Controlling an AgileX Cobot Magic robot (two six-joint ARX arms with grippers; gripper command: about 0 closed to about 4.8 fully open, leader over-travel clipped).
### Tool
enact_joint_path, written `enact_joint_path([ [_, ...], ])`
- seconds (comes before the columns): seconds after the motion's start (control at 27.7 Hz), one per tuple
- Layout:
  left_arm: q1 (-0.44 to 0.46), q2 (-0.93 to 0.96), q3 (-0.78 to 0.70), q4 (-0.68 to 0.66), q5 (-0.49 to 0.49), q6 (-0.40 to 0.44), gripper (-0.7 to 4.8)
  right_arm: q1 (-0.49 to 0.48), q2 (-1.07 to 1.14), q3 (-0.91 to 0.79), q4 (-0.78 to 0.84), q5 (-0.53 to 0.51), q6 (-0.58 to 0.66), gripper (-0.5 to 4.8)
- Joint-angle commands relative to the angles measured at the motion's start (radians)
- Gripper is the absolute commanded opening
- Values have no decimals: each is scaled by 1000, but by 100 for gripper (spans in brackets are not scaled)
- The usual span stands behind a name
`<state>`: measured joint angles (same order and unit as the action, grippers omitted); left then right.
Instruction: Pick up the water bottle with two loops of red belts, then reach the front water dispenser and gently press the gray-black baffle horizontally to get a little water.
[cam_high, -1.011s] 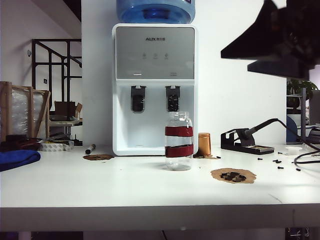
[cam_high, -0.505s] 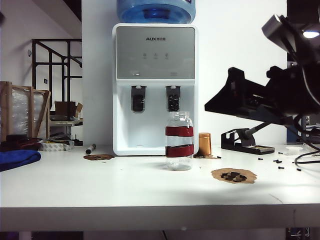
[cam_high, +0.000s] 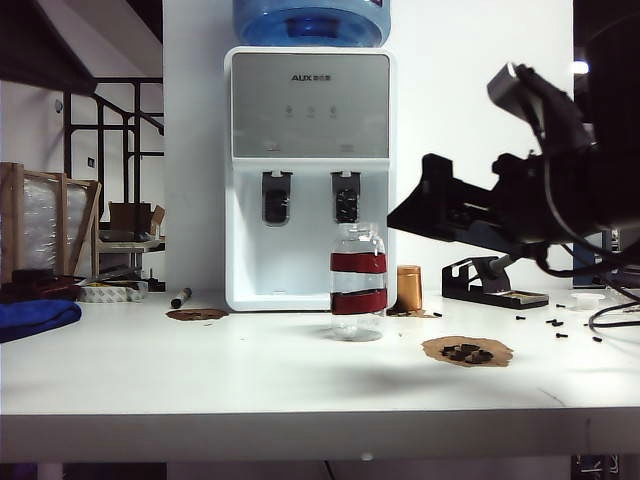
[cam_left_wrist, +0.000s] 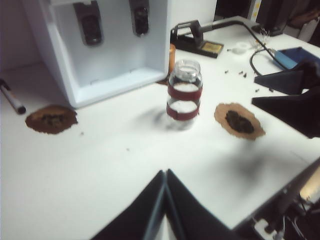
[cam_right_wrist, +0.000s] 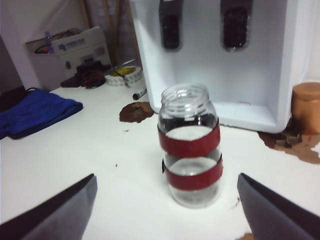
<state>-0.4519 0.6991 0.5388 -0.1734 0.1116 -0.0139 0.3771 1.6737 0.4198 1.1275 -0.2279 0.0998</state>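
Item: water bottle (cam_right_wrist: 190, 145), clear, rounded, jar-like, open-mouthed, two wide red bands; upright on the white surface (cam_high: 250, 370) just before the water dispenser (cam_high: 310, 180), below its right-hand gray-black baffle (cam_high: 345, 197). Right gripper (cam_right_wrist: 167, 205): dark wedge jaws wide apart, bottle between and beyond them, untouched. Left gripper (cam_left_wrist: 165, 200): jaws together, well apart from the bottle. Risks: smooth curved wall may slip under an off-centre closure; a finger clipping it could topple the light, empty bottle. Copper cylinder (cam_high: 409, 288) stands near.
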Motion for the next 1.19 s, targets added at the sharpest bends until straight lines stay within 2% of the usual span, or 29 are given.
enact_joint_path([
  [0.04, 1, 0, 7, 74, -87, -21, -5, 6, 49, 34, 17, -7, 5, 479],
  [0.14, 1, 0, 7, 93, -89, -21, -4, 15, 92, 39, 45, -27, 4, 479],
  [0.25, 0, 0, 8, 92, -88, -21, -5, 20, 142, 76, 34, -152, -49, 479],
  [0.36, 0, 0, 12, 96, -86, -21, -5, 20, 158, 98, 34, -194, -89, 479],
  [0.47, 0, 0, 12, 99, -85, -21, -5, 20, 176, 129, 33, -178, -104, 479],
  [0.76, 0, 0, 12, 99, -63, -21, -4, 19, 201, 183, -37, -40, -104, 479],
  [1.19, 0, 0, 12, 93, -63, -21, -4, 19, 282, 280, -95, -38, -126, 479],
])
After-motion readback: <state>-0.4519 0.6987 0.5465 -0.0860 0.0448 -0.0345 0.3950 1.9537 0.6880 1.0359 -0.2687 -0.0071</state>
